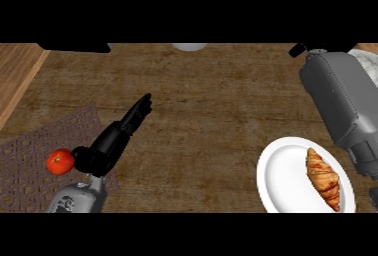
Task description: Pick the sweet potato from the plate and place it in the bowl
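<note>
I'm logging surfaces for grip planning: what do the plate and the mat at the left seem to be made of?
The plate: probably glazed ceramic, plain white and smooth. The mat: likely woven fabric, matte grey, with a fine repeating weave pattern.

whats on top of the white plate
One brown croissant-shaped piece of food lies on the plate; nothing else shows there. The right forearm lies just beside the plate's upper right rim, so that bit can be seen.
</note>
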Tool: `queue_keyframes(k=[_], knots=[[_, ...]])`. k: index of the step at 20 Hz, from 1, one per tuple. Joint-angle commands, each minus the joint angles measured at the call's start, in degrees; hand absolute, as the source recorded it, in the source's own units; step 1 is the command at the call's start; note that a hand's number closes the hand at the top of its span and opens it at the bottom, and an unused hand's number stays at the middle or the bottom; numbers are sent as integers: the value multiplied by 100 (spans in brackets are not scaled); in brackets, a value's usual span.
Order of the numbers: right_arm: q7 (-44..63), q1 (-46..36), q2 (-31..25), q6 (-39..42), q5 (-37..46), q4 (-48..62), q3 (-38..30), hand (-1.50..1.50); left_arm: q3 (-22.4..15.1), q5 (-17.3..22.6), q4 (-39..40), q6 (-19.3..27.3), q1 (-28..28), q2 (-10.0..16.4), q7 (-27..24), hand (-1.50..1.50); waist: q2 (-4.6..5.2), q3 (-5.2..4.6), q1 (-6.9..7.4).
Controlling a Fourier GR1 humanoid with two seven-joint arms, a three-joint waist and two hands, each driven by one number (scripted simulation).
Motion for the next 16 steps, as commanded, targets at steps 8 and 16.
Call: queue_keyframes(k=[8, 16], knots=[[-114, -346, -743, -830, 292, 1386, -475, 150, 37, -28, -67, -37, 155, 32, -54, 0, -12, 5, -118], [-151, 53, -1241, -1612, 831, 1912, -310, 150, 38, -48, -96, 17, 102, -49, 39, 0, 9, 11, -93]])
